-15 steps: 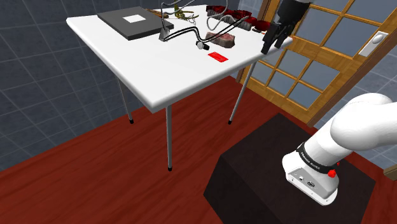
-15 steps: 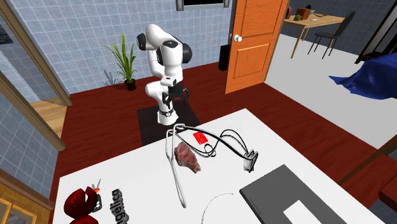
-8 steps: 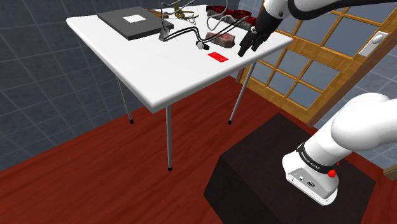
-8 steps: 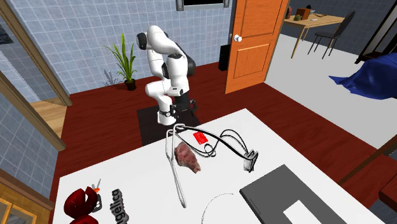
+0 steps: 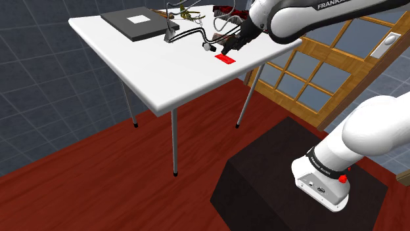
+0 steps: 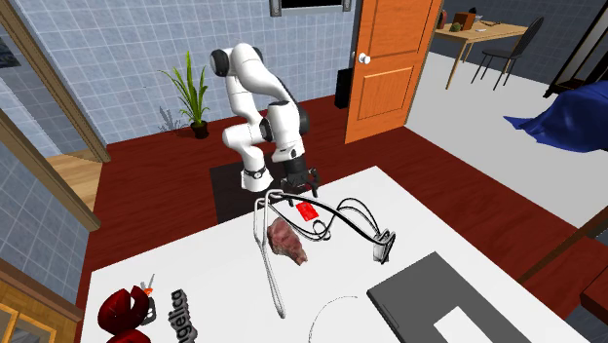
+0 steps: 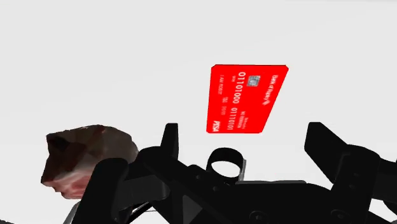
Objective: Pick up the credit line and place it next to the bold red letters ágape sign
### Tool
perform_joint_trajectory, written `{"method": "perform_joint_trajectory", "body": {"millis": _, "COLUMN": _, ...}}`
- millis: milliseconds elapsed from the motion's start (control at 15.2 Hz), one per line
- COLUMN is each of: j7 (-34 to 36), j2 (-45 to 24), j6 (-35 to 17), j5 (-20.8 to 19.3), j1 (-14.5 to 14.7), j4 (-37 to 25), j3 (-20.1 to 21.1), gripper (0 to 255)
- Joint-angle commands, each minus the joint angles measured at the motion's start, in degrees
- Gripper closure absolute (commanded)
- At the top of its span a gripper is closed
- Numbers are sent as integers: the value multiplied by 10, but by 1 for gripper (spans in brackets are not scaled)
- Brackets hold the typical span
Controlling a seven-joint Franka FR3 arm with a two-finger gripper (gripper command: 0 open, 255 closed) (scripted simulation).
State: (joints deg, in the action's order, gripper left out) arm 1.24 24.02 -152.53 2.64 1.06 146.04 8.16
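The approach is in hand: the gripper (image 5: 231, 47) is held just above the red card (image 5: 225, 59), which lies flat on the table (image 5: 131, 72). The jaws are parted and nothing is grasped. A descent over the card and a closing are called for next. The sign (image 6: 124, 310), probably the red shape at the far corner, is seen well apart from the card

Here's the white surface (image 5: 131, 65) on thin legs over a red-brown floor (image 5: 85, 177); grey-blue tiled walls (image 6: 107, 58), orange door (image 6: 390, 68), potted plant (image 6: 190, 93), possibly a dining table (image 6: 482, 31) beyond.
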Motion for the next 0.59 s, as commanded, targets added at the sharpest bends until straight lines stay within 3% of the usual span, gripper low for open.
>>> {"method": "perform_joint_trajectory", "body": {"millis": 0, "j7": 5, "j2": -39, "j6": -50, "j5": -5, "j1": -3, "j4": -20, "j3": 7, "gripper": 0}}
{"method": "perform_joint_trajectory", "body": {"millis": 528, "j7": 17, "j2": -106, "j6": -105, "j5": -22, "j1": -15, "j4": -31, "j3": 17, "gripper": 0}}
